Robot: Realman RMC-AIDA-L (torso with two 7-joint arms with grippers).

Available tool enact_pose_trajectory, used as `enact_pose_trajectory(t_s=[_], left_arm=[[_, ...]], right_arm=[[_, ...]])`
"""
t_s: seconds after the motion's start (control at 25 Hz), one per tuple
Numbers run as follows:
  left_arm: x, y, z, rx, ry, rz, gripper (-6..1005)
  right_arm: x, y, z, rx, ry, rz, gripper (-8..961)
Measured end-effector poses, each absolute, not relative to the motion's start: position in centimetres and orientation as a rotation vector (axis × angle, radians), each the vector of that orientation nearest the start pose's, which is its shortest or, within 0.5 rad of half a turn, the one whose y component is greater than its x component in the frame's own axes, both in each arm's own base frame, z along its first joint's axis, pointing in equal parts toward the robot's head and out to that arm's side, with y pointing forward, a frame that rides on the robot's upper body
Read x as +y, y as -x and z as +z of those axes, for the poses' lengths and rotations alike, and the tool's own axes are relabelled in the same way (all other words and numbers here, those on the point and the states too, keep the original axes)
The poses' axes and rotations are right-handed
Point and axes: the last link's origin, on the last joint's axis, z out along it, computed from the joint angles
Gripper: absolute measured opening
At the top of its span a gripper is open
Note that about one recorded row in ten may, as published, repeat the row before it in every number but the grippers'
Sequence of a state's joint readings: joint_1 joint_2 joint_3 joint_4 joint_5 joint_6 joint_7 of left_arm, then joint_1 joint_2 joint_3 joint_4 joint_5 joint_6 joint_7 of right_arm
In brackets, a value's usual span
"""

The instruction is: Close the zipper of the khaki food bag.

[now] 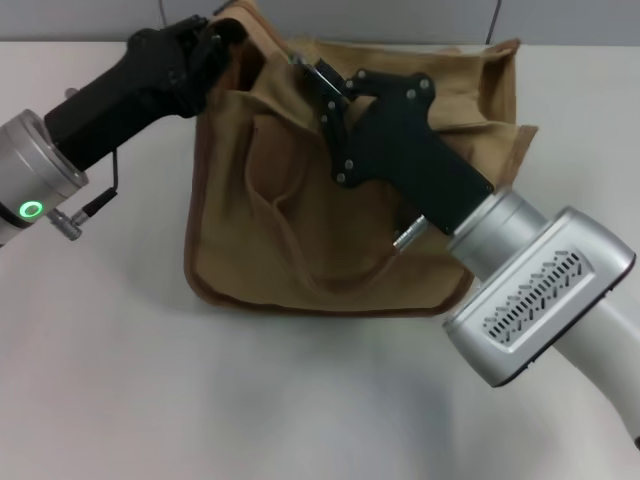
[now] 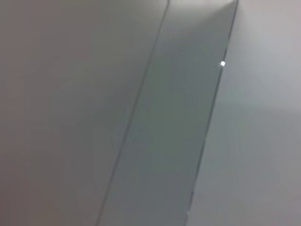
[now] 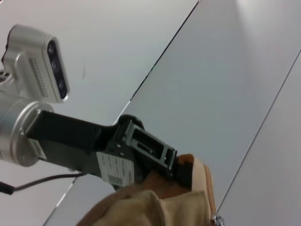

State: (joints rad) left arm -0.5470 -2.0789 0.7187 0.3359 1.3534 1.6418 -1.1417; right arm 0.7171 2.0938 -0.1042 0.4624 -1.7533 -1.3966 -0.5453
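The khaki food bag [image 1: 300,230] lies on the white table, with its handles draped over its front. My left gripper [image 1: 222,38] is at the bag's far left top corner and is shut on the fabric there. The right wrist view shows that grip too, with black fingers [image 3: 184,168] clamped on the tan corner [image 3: 200,181]. My right gripper [image 1: 312,72] reaches over the top panel, its fingertips closed on the small silver pull tab of the zipper [image 1: 304,64] near the left end. The rest of the zipper line is hidden behind my right gripper's body.
The white table [image 1: 120,380] surrounds the bag. A grey wall with panel seams [image 2: 141,103] fills the left wrist view. A cable [image 1: 105,195] hangs from my left wrist near the bag's left side.
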Motion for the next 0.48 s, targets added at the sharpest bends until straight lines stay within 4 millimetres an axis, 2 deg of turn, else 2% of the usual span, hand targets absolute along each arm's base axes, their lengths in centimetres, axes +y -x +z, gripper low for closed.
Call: enact_pose_trajectory(t_s=[0.48], left_arm=[[33.2, 24.2, 1.5, -0.596, 2.192, -1.42, 37]], right_arm=[[30.1, -17.5, -10.3, -0.345, 1.931, 0.83, 7]])
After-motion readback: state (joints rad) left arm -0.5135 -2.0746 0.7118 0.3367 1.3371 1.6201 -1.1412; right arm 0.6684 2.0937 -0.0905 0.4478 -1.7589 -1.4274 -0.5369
